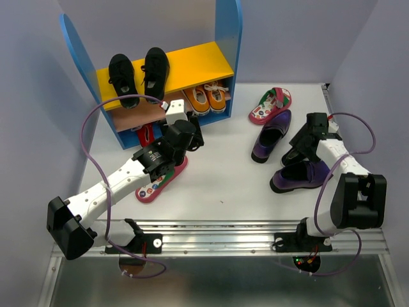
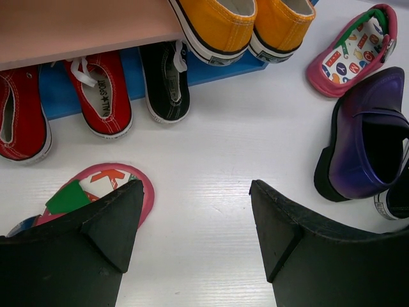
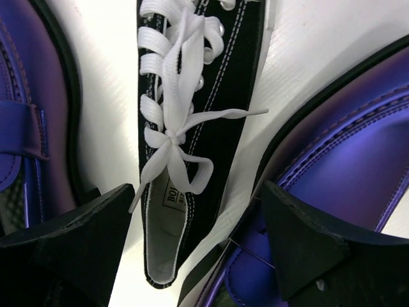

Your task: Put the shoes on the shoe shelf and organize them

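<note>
- The small shoe shelf with tall blue side panels (image 1: 227, 38) stands at the back left of the white table (image 1: 223, 185). A pair of black canvas shoes (image 1: 137, 73) sits on its yellow top board, and a pair of orange canvas sneakers (image 2: 243, 25) on the brownish lower board.
- Tucked toe-first under that lower board are two red canvas sneakers (image 2: 102, 96) and one black canvas sneaker (image 2: 165, 80).
- The left gripper (image 2: 195, 192) is held high in front of the shelf, fingers spread wide with nothing between them. One finger hides part of a pink flip-flop with a green strap (image 2: 96, 185).
- The right gripper (image 3: 195, 188) is above the heel end of a black lace-up sneaker with white laces (image 3: 204, 96), fingers wide on either side. A gap shows at one finger, and I cannot tell whether the other touches.
- That sneaker lies between two glossy dark purple loafers (image 3: 25, 115) (image 3: 345, 147), close to both.
- A second pink flip-flop (image 1: 270, 105) lies just beside the farther loafer, on the table to the right of the shelf.
</note>
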Available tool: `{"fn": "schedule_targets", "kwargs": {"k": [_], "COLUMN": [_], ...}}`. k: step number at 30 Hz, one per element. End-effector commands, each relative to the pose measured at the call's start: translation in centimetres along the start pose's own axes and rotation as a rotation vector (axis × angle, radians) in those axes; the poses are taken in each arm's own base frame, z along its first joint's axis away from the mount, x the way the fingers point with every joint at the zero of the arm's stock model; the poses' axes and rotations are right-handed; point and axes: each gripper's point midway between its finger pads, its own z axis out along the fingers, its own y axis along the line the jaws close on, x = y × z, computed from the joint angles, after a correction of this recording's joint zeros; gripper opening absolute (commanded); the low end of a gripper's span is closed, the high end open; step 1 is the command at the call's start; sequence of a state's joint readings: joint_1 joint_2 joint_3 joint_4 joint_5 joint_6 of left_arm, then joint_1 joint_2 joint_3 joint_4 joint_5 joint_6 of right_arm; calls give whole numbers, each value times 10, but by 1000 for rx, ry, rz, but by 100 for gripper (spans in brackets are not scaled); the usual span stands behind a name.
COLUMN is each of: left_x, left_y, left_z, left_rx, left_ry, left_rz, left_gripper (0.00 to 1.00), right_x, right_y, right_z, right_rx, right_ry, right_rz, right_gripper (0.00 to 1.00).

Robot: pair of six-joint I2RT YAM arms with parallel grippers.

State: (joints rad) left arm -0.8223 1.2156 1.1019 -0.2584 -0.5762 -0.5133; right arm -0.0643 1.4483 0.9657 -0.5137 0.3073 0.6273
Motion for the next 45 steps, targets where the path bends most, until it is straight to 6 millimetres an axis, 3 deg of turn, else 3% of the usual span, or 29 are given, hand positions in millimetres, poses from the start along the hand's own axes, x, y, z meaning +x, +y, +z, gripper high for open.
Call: {"fn": "schedule_targets", "kwargs": {"k": [1,7,15,18,21,22,25,29,33,37,42,43,45], "left_x": [-11,-8,-5,-5,-8,-9,-11,-11,-14,-24,-37,-37,-42], "left_y": [-4,-4,-3,-3,-5,-6,-7,-8,-11,-14,-2,3,22], "left_z": [-1,-1,0,0,0,0,0,4,6,5,8,10,16], "left_rx": [21,27,24,23,25,24,26,20,15,17,-21,-35,-79], "left_ry": [-34,-32,-21,-22,-23,-24,-29,-29,-33,-50,-73,-71,-66], "left_rz": [-5,-19,-9,-7,-7,-8,-11,-1,4,3,-6,-15,-42], "left_gripper": [79,79,79,79,79,79,79,79,79,79,79,79,79], "right_x": [-13,-28,-27,-22,-24,-31,-54,-78,-89,-95,-65,-43,-24], "right_y": [13,22,39,43,42,43,42,45,51,78,132,146,164], "right_z": [-6,-4,35,46,47,40,15,-22,-59,-104,-156,-163,-177], "right_rx": [-62,-73,-69,-67,-56,-65,-82,-128,-204,-325,-415,-408,-436], "right_ry": [-40,-70,-42,-16,-21,-45,-125,-195,-213,-238,-270,-264,-255], "right_rz": [-12,-26,-55,-75,-80,-74,-68,-75,-81,-123,-289,-360,-406], "right_gripper": [86,87,77,66,41,24,1,1,1,1,1,1,1]}}
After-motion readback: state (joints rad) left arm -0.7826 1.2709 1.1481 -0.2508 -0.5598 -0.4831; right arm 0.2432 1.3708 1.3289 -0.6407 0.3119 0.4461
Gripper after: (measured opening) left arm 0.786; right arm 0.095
